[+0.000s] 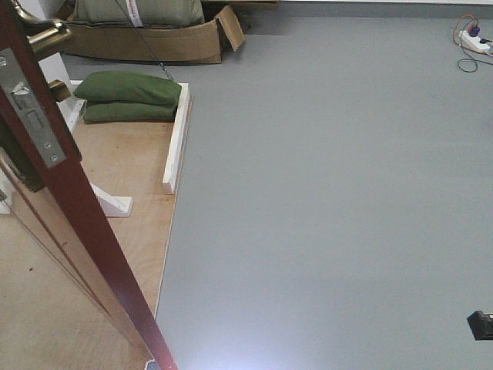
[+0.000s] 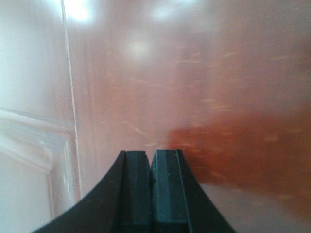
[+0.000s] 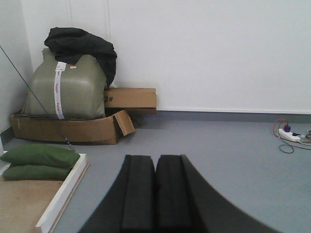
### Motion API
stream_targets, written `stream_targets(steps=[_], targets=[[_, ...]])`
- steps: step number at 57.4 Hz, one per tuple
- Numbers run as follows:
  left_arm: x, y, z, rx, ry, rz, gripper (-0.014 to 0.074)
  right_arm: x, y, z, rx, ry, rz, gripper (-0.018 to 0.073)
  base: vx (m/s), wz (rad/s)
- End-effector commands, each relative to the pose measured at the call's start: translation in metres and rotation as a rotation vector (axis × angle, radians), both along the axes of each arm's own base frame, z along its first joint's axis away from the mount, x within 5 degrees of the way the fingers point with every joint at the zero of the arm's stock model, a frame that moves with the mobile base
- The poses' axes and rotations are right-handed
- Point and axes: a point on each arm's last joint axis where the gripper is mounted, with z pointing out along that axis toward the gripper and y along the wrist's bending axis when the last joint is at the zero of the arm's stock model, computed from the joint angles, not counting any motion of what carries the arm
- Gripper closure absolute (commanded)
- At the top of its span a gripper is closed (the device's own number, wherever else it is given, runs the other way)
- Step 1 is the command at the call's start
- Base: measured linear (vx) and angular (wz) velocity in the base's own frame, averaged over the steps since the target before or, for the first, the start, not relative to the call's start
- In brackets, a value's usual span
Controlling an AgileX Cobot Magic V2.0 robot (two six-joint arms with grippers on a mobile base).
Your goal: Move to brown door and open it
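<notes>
The brown door (image 1: 85, 231) stands swung open at the left of the front view, its edge towards me with a metal latch plate (image 1: 31, 108) and a brass handle (image 1: 48, 35). In the left wrist view the door's glossy brown face (image 2: 204, 87) fills the frame very close. My left gripper (image 2: 151, 155) is shut and empty, its tips right up at the door face. My right gripper (image 3: 156, 159) is shut and empty, held over the grey floor (image 3: 228, 145), away from the door.
A white wooden frame (image 1: 176, 139) on a plywood base holds two green sandbags (image 1: 129, 96). A cardboard tray with a green bundle (image 3: 63, 90) stands by the back wall. A power strip with cables (image 1: 474, 42) lies far right.
</notes>
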Motion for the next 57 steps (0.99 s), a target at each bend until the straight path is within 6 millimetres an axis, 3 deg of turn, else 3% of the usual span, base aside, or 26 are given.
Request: stream_targets(steps=[1,57], targets=[[-0.0028,-0.0006,0.0116,-0.014,-0.035,-0.005,0.0600,-0.0009,-0.0009,0.0063,-0.008,-0.088,-0.012,0.0559,0.12,-0.08],[-0.0028,-0.0006,0.0116,-0.014,-0.035,-0.005,0.0600,-0.0009,-0.0009,0.0063,-0.008,-0.088,-0.012,0.0559,0.16,-0.09]])
